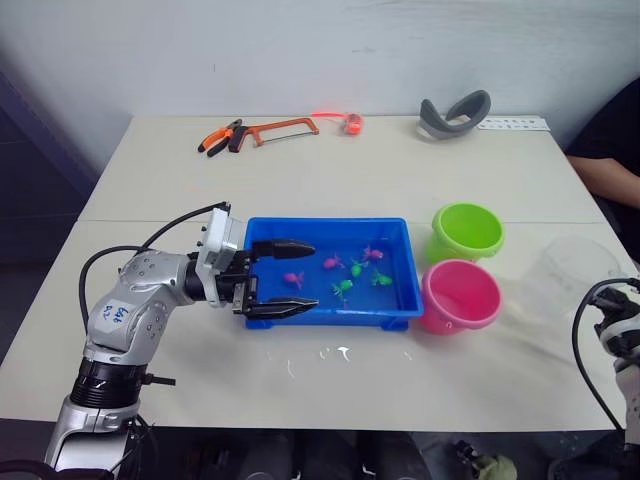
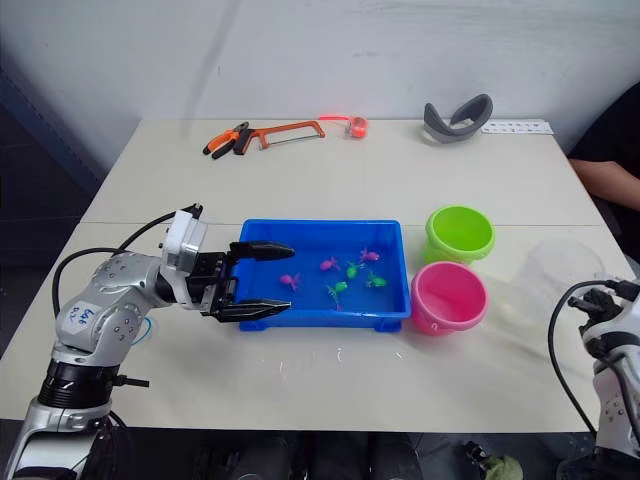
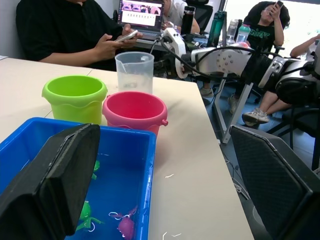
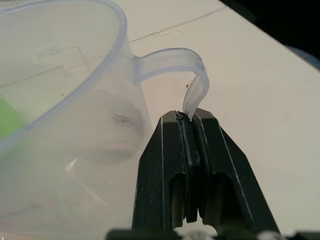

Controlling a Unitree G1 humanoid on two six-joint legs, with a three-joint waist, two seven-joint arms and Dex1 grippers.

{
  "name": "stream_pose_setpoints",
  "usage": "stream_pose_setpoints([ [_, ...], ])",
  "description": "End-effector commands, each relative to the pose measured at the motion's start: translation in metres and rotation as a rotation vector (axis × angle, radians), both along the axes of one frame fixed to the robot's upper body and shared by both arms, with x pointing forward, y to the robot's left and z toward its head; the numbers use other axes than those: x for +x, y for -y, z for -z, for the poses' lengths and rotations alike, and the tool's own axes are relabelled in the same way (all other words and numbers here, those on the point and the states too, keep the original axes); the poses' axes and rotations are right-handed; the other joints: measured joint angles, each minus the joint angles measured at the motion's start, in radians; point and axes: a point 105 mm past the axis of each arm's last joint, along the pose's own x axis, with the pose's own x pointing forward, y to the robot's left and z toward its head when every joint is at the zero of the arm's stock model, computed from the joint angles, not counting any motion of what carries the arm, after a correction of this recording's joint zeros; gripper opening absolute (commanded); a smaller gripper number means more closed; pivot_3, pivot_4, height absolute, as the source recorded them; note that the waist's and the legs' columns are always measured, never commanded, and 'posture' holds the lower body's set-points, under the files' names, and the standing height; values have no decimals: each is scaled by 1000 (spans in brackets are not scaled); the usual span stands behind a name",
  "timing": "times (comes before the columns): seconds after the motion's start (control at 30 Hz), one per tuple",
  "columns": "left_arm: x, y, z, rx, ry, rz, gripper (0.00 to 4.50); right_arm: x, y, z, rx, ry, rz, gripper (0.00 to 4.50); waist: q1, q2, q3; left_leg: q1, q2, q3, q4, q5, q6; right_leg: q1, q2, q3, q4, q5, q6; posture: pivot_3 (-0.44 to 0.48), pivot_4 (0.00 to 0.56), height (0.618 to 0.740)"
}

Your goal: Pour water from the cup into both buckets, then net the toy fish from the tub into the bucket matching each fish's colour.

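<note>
Right gripper (image 4: 189, 125) is pinched tight on the cup (image 4: 60, 100) handle, a grip the head views leave out, showing the cup at right of frame beyond the pink bucket (image 1: 460, 295). Left gripper (image 1: 284, 278) gapes wide, empty, straddling the tub (image 1: 400, 235) corner at centre, fish (image 1: 343, 287) floating inside, green bucket (image 1: 467, 230) behind.

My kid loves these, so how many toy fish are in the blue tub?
6 in the tub: three pink fish spread along it, three green fish clustered toward its right. The left fingers may hide others.
</note>
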Motion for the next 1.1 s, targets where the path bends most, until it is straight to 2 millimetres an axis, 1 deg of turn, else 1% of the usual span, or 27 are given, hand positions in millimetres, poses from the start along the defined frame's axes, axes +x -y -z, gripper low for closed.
stream_pose_setpoints([
  [0.03,-8,4,-5,-1,33,26,4500,2,2,-5,-12,57,32,42,0,0,0,0,0,0,0,0,0,0,0,0,0,0,0,0,150,740],
  [0.23,-8,3,-3,4,26,20,4500,12,-7,13,48,79,21,42,-2,0,0,0,0,0,0,0,0,0,0,0,0,0,0,0,150,740],
  [0.37,-7,2,-3,5,28,11,4500,15,-15,19,75,82,-7,42,-4,0,0,0,0,0,0,0,0,0,0,0,0,0,0,0,150,740],
  [0.43,-7,1,-2,8,27,4,4500,13,-17,23,86,68,-12,42,-7,0,0,0,0,0,0,0,0,0,0,0,0,0,0,0,150,740],
  [0.53,-7,-2,1,15,20,-13,4500,5,-12,23,53,47,5,1050,-7,0,0,0,0,0,0,0,0,0,0,0,0,0,0,0,150,740],
  [0.57,-8,-4,2,17,16,-18,4500,3,-10,21,44,47,9,1459,-7,0,0,0,0,0,0,0,0,0,0,0,0,0,0,0,150,740],
  [0.63,-8,-7,5,15,-2,-32,4500,-5,-10,16,39,48,4,2517,-7,0,0,0,0,0,-1,0,0,0,-1,0,0,0,0,0,150,740],
  [0.7,-8,-11,9,18,-18,-53,4500,-16,-10,13,60,55,4,3456,-8,0,0,0,0,0,-1,0,0,0,-2,0,0,0,0,0,150,740],
  [0.77,-8,-15,12,24,-25,-70,4500,-26,-10,12,66,44,4,4430,-7,1,0,0,0,0,-1,0,0,0,-6,0,0,0,0,0,150,740],
  [0.83,-7,-23,16,20,-36,-121,4500,-44,-12,11,42,8,-43,4430,-5,1,0,0,0,-1,-1,0,1,0,-7,0,0,0,0,0,150,740],
  [0.9,-7,-35,19,13,-42,-191,4500,-56,-19,-6,16,51,-132,4430,-3,1,0,0,0,-1,-2,-1,1,0,-8,0,-1,0,0,0,150,740],
  [0.93,-6,-40,20,10,-41,-219,4500,-58,-23,-15,-1,73,-172,4430,-3,1,0,0,0,-1,-2,-1,2,0,-8,0,-1,0,0,0,150,740],
  [0.97,-6,-47,21,1,-41,-260,4500,-59,-31,-28,-41,104,-245,4430,-3,1,0,0,0,0,-2,-2,2,0,-8,0,-2,0,0,0,150,740],
  [1.03,-4,-66,22,-26,-39,-372,4500,-57,-53,-50,-144,128,-429,4430,-15,1,0,1,-1,1,-2,-3,4,0,-10,0,-4,0,0,0,150,740],
  [1.1,-2,-85,24,-45,-12,-490,4500,-55,-73,-65,-256,128,-581,4430,-22,0,0,2,-2,3,-2,-4,6,0,-12,0,-4,0,0,0,150,740],
])
